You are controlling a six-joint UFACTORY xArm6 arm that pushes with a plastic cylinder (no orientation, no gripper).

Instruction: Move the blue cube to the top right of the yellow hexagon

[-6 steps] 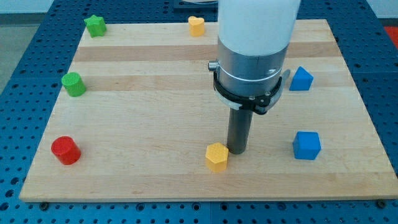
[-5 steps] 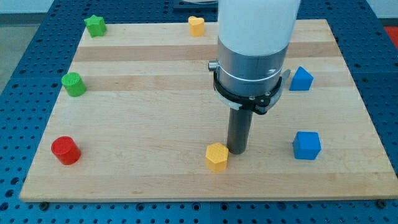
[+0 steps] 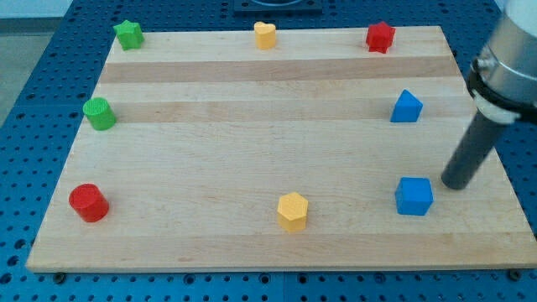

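board (image 3: 252,92) of pale wood fills the view. my tip (image 3: 454,184) stands just right of the blue cube (image 3: 414,195), a bare rod with no claw to open or close. the yellow hexagon (image 3: 293,210) lies well left of the cube, near the view's bottom.

You're looking at a pale wooden worktop (image 3: 252,134) with light and slightly darker grain bands, lying on a blue perforated base (image 3: 33,126). The cube (image 3: 414,195) is bright blue, and so is the pointed block (image 3: 406,106). The hexagon (image 3: 293,210) is yellow, like the small heart-like block (image 3: 265,34). You have a green star-like block (image 3: 128,33), a green ribbed cylinder (image 3: 100,113), a red cylinder (image 3: 88,202) and a red star-like block (image 3: 380,36). The rod is dark grey down to my tip (image 3: 454,185), under a silver collar.
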